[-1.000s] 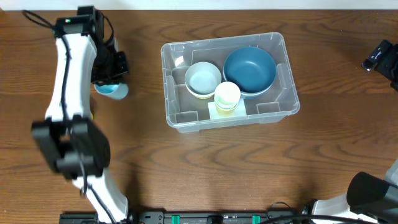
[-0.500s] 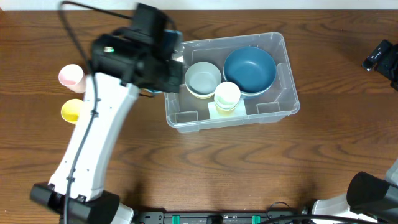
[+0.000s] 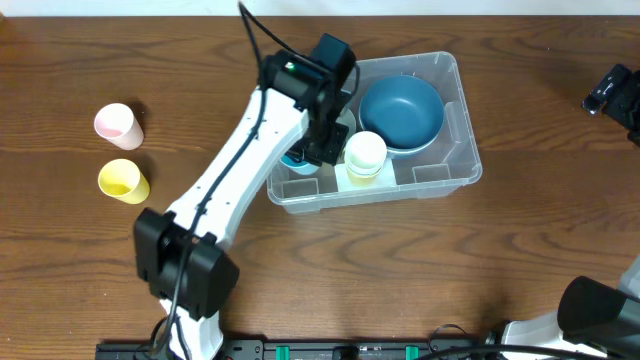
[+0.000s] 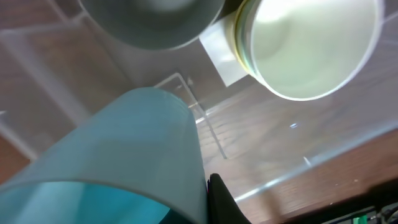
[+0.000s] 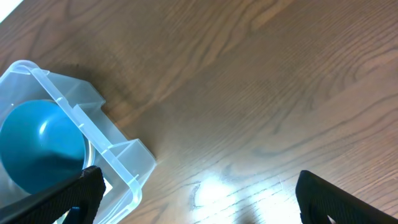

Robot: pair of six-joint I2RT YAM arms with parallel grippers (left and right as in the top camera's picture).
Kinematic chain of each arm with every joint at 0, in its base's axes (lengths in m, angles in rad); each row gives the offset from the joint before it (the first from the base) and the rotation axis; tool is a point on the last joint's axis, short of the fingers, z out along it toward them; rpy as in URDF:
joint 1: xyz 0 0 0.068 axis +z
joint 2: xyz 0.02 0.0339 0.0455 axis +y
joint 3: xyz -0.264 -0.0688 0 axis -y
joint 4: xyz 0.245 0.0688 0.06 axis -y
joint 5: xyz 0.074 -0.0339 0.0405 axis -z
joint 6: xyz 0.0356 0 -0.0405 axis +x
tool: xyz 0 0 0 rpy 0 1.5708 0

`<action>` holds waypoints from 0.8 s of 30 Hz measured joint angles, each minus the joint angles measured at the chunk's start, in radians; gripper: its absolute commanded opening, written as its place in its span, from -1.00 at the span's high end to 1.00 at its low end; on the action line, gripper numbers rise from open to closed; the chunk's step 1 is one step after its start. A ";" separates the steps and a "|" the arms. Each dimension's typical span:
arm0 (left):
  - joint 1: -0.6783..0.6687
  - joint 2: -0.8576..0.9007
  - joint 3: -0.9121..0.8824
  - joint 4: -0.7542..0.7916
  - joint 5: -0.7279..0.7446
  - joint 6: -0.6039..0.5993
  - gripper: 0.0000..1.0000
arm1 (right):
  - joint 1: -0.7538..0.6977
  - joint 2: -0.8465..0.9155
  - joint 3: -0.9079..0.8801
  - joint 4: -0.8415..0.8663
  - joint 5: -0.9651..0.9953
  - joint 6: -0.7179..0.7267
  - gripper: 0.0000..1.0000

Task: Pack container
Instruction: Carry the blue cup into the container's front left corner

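So, the container (image 3: 462, 120) is sat flat near the middle of the wooden surface (image 3: 400, 280), with its long side running left to right. The left arm is stretched out over its left half. The left tool (image 3: 318, 148) is clamped tight on a teal cup (image 3: 298, 160), which is held inside the container's front-left part, just beside the left wall. Whether the cup's bottom is touching the container floor can't be told, tbh.

In the left wrist view the teal cup is shown close up and tilted, with one dark finger (image 4: 217, 199) pressed along its side. A grey bowl (image 4: 149, 15) and a pale cup (image 4: 308, 46) are seen just past it, and a white label (image 4: 222, 53) is spotted on the clear floor, partly tucked under the pale cup.

A dark blue bowl (image 3: 401, 110) is parked in the container's far-right part, and the pale cup is nestled against its near edge. Off to the left, well apart from the container, a pink cup (image 3: 115, 122) and a yellow cup (image 3: 122, 180) are sat on the surface, one just beside the other.

The right tool (image 5: 199, 190) is found out at the right side, past the container's corner. Its fingers are spread fully wide, nothing is gripped between them, and bare wood is seen there beside the container's corner.
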 measured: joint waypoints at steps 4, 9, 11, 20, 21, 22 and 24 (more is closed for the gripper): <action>-0.004 0.004 -0.056 0.017 -0.003 -0.019 0.88 | 0.000 0.000 0.000 0.000 0.000 0.000 -0.98; -0.005 0.004 -0.178 0.104 -0.003 -0.061 0.88 | 0.000 0.000 0.000 0.000 0.000 0.000 -0.99; -0.005 0.004 -0.230 0.153 -0.002 -0.079 0.88 | 0.000 0.000 0.000 0.000 0.000 0.000 -0.99; -0.005 0.005 -0.410 0.343 0.029 -0.108 0.53 | 0.000 0.000 0.000 0.000 0.000 0.000 -0.98; -0.005 0.005 -0.414 0.350 0.028 -0.109 0.32 | 0.000 0.000 0.000 0.000 0.000 0.000 -0.99; -0.005 0.005 -0.419 0.355 0.027 -0.112 0.12 | 0.000 0.000 0.000 0.000 0.000 0.000 -0.99; -0.005 0.006 -0.427 0.356 0.027 -0.119 -0.18 | 0.000 0.000 0.000 0.000 0.000 0.000 -0.98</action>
